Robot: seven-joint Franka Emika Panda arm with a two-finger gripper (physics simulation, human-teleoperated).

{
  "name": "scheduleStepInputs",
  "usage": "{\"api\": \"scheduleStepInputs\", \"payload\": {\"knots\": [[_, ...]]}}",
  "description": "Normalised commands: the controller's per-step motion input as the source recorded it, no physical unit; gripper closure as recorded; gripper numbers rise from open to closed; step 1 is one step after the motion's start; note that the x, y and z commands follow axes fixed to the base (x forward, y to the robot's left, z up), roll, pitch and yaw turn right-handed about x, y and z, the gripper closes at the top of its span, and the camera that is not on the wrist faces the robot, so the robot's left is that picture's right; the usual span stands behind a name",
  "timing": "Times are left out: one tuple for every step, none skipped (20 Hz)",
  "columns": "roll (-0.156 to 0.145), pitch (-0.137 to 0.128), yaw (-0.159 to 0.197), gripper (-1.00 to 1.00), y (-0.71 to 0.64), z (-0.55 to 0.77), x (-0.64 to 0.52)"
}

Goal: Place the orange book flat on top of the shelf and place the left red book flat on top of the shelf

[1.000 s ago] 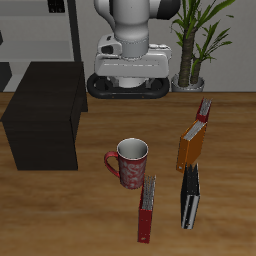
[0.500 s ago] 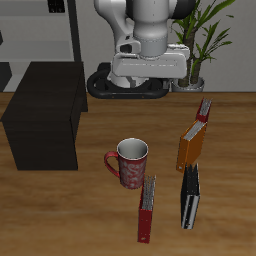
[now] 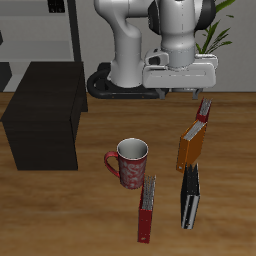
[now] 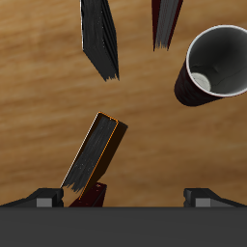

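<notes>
We are holding the hand (image 3: 182, 93) open and empty above the thin bright-orange hardback book (image 3: 191, 147), standing on the wooden desk (image 3: 90, 215).

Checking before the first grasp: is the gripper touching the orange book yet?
Apart. In the exterior view the gripper hangs above the table, with clear space between its fingertips and the upright orange book; the wrist view shows the book well below the open fingers.

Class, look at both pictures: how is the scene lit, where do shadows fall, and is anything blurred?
Exterior view: soft, even light; the mug and the black shelf cast no visible shadows on the table; everything is sharp, with no glare. Wrist view: equally sharp; the orange book throws a soft shadow on the wood, and the mug's inside is pale.
</notes>
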Motion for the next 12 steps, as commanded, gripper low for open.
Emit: {"api": "scheduleStepInputs", "payload": {"knots": [[0.000,0.000,0.000,-1.00,-0.05,0.04,-0.03],[0.080,-0.066,-0.267,-1.00,1.02,-0.99,0.15],[0.017,-0.028,0.056,-1.00,0.40,-0.51,0.06],[0.000,0.000,0.000,-1.00,-0.06,0.01,-0.07],[0.034,0.039,-0.049,-1.00,0.23,-0.41,0.03],[0.022,0.115,-0.130,-1.00,0.34,-0.51,0.10],[0.100,-0.094,-0.001,-1.00,0.61,-0.45,0.06],[-0.031,-0.034,0.067,-1.00,0.23,-0.27,0.07],[0.000,0.000,0.000,-1.00,0.00,0.00,0.00],[0.066,0.053,-0.086,-1.00,0.45,-0.47,0.07],[0.042,-0.024,-0.018,-1.00,0.37,-0.31,0.12],[-0.067,-0.044,-0.028,-1.00,0.19,-0.38,0.20]]}}
